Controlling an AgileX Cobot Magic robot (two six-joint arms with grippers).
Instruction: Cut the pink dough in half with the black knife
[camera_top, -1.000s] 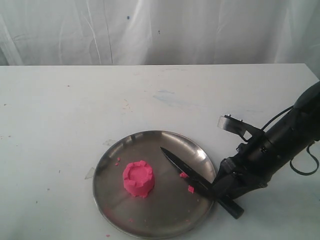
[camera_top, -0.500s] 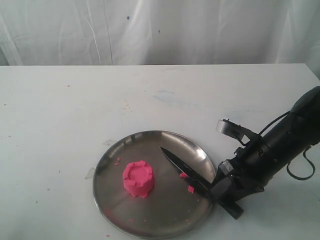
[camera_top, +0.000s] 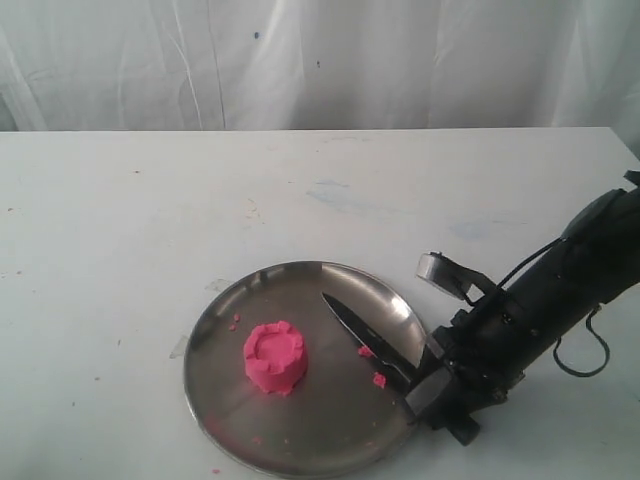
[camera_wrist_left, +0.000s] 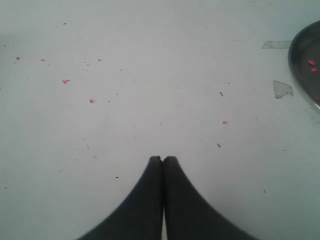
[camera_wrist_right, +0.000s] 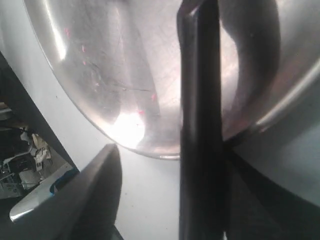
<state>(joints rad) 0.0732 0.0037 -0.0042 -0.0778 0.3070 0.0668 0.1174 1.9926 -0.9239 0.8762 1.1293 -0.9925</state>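
While the pink dough (camera_top: 274, 358) sits whole on the steel plate (camera_top: 230, 400), about 9 o'clock of plate centre, the black knife (camera_top: 368, 340) lies across the rim at roughly 4 o'clock, tip pointing toward the plate's back rim, handle end hanging off over the table (camera_top: 150, 220). Dough and blade well apart.

Right gripper (camera_top: 432, 385) is down at the handle. Right wrist view: handle (camera_wrist_right: 200, 130) runs between the two fingers (camera_wrist_right: 90, 195), with a visible gap on one side; jaws spread, not yet clamped. Left gripper (camera_wrist_left: 162, 161): jaws pressed together, holding nothing, over bare table.

Handling, judged: knife stiff, light, likely slick; take it by the handle, just outside the rim. Dough looks soft and crumbly, notched top; a straight press should part it, and it may shed bits or slide on the metal.

Views: exterior alone shows dough and blade tip. Right wrist alone shows the finger gap. Left wrist shows scattered pink crumbs (camera_wrist_left: 65, 81) on the table and a slice of plate edge (camera_wrist_left: 305, 70).
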